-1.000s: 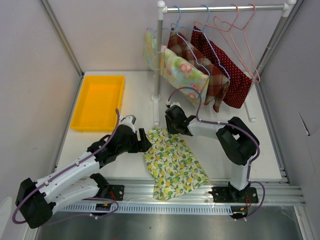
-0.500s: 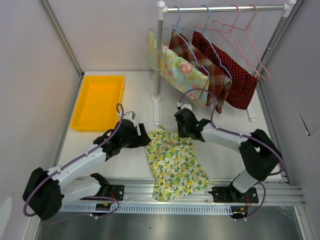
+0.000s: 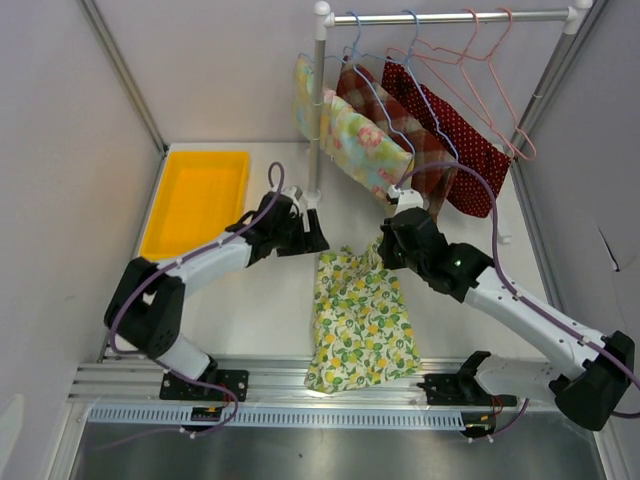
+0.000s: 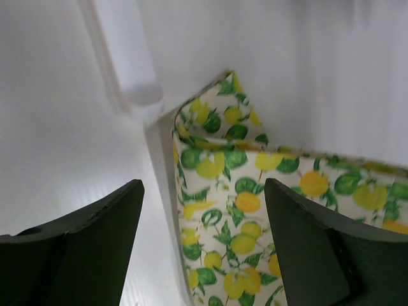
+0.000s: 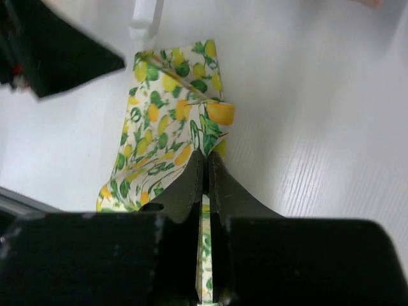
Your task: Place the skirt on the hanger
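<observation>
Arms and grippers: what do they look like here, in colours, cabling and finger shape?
The left arm and right arm have white links with black joints; a purple cable loops along each. The left gripper and right gripper are black, with broad, tapering matte fingers. No markings are legible.

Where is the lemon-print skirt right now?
Top view: the lemon-print skirt lies mid-table, its far edge pinched by the right gripper, beside the rack post.

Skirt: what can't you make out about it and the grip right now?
- Right wrist: how much skirt the shut right gripper pinches; its fingers cover it.
- Top: the skirt's far right corner, under that gripper.
- Left wrist: most of the skirt, cut off by right and bottom edges beyond the open left gripper.
</observation>
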You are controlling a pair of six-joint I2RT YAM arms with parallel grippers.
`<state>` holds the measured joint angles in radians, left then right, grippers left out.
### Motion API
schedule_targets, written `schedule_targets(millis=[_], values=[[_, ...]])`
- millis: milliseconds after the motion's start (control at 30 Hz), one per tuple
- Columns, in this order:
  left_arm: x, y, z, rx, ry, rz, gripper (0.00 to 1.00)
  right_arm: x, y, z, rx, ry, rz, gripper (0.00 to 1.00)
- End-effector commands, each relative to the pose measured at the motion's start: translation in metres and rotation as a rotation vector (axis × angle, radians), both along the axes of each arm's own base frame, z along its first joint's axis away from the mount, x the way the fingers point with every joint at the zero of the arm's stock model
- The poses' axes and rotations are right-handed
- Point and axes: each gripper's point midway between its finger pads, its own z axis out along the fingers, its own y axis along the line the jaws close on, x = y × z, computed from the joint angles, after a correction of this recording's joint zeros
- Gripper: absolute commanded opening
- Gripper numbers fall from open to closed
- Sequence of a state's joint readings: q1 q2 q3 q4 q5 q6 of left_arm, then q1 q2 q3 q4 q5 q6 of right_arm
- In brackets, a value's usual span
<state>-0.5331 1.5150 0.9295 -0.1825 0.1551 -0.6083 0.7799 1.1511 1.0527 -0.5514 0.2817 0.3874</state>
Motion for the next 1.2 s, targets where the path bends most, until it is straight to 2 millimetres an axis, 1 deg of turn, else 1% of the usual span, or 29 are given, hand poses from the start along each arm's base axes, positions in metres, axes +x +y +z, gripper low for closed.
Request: schedule_targets(millis=[0,33,67,100,133,167,200,300,433,567,667,800,900,933,1000,1033,1100,1133,1167], values=[[0.026,-0.019,0.012,-0.030,-0.030,-0.072,0.82,-0.022,-0.005,-0.003,-0.023,0.030,0.052,0.00],[0.032,-0.023,0.015,-0.044,-0.032,-0.078,0.82,-0.026,-0.003,-0.002,-0.020,0.028,0.064,0.00],[0.033,-0.027,0.002,-0.044,0.001,-0.089,0.82,-0.031,-0.005,0.001,-0.016,0.022,0.066,0.00],[0.036,-0.035,0.006,-0.066,0.011,-0.118,0.82,-0.034,-0.005,0.002,-0.015,0.023,0.071,0.00],[0.035,-0.040,0.001,-0.071,0.029,-0.143,0.81,-0.037,-0.005,0.003,-0.010,0.025,0.075,0.00],[0.041,-0.047,0.008,-0.082,0.028,-0.159,0.80,-0.040,-0.007,0.002,-0.014,0.030,0.074,0.00],[0.037,-0.046,-0.007,-0.051,0.065,-0.156,0.80,-0.041,-0.009,0.004,-0.011,0.027,0.070,0.00],[0.034,-0.049,-0.015,-0.023,0.074,-0.164,0.80,-0.047,-0.015,0.006,-0.014,0.030,0.062,0.00],[0.026,-0.050,-0.036,0.034,0.105,-0.172,0.80,-0.052,-0.019,0.003,-0.014,0.044,0.055,0.00],[0.020,-0.057,-0.045,0.038,0.123,-0.191,0.80,-0.056,-0.023,-0.001,-0.012,0.054,0.047,0.00],[0.018,-0.063,-0.047,0.045,0.126,-0.207,0.80,-0.057,-0.026,-0.004,-0.015,0.056,0.040,0.00],[0.017,-0.067,-0.053,0.054,0.137,-0.213,0.78,-0.056,-0.029,-0.002,-0.019,0.049,0.030,0.00],[0.018,-0.069,-0.051,0.044,0.135,-0.214,0.67,-0.057,-0.030,0.000,-0.019,0.049,0.024,0.00],[0.020,-0.070,-0.049,0.042,0.132,-0.212,0.57,-0.057,-0.031,0.001,-0.021,0.046,0.023,0.00],[0.021,-0.071,-0.046,0.041,0.126,-0.214,0.47,-0.057,-0.033,0.004,-0.023,0.041,0.017,0.00],[0.022,-0.071,-0.044,0.048,0.126,-0.216,0.34,-0.057,-0.033,0.005,-0.025,0.041,0.015,0.00],[0.024,-0.071,-0.039,0.050,0.115,-0.220,0.18,-0.056,-0.036,0.009,-0.030,0.033,0.004,0.00],[0.024,-0.071,-0.035,0.054,0.110,-0.221,0.02,-0.057,-0.038,0.010,-0.036,0.035,0.001,0.00],[0.026,-0.070,-0.031,0.052,0.098,-0.220,0.00,-0.056,-0.041,0.012,-0.041,0.027,-0.010,0.00]])
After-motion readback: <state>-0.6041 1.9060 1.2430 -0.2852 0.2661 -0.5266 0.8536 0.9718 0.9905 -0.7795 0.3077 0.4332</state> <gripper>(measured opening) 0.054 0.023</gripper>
